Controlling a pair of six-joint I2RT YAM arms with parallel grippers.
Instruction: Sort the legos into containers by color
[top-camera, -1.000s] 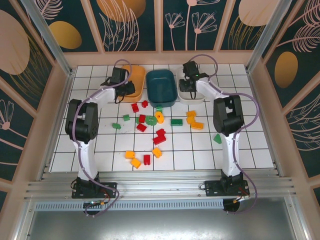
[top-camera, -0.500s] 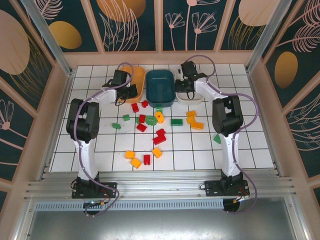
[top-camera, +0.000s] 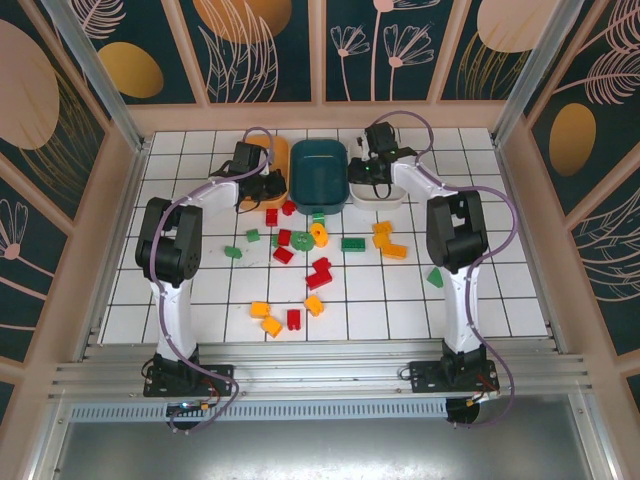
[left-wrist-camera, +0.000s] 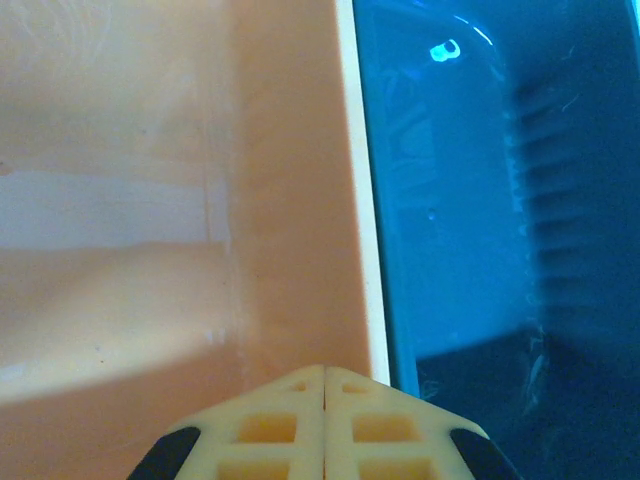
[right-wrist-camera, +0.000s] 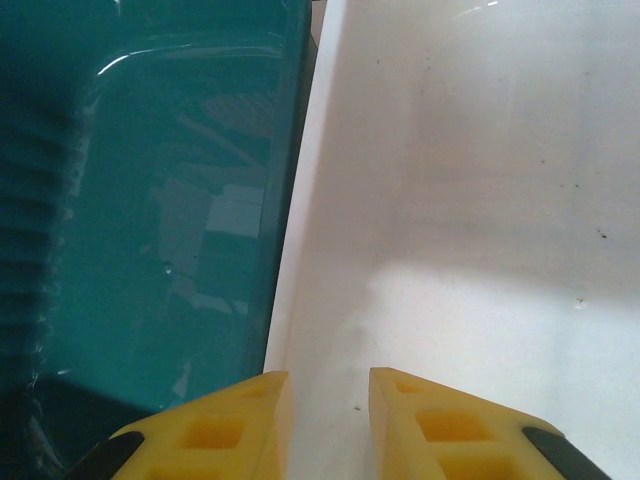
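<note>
The right end effector (right-wrist-camera: 330, 375) is sitting just inside the left wall of the white tray (right-wrist-camera: 480, 200), a shallow rounded-rectangle of plastic. Its jaws are standing a narrow slot apart, both fingers inside the wall, and they appear to be pushing on it. The left end effector (left-wrist-camera: 325, 372) is resting with its fingertips pressed together and nothing between them. It is at the right rim of the orange tray (left-wrist-camera: 120, 120), same shallow plastic shape, just beside the dark teal tray (left-wrist-camera: 480, 200).

Change over the last second: the white tray is riding leftward with the right end effector and is now lying against the teal tray. The left end effector is finishing its closing, having shifted from over the orange tray's middle to its teal-side edge. The legos (top-camera: 303, 240), small plastic bricks in red, green and yellow-orange, are lying where they were, scattered on the white tiled surface (top-camera: 450, 300) on the arm-base side of the trays.

Reading: the containers are being gathered into a tight row, and the sorting itself is not yet starting.

Orientation: all three trays are facing open side up in a row, orange left, teal middle, white right. Each long axis is running from the arm bases toward the far wall. The white wall is lying nearly parallel to the teal rim.
</note>
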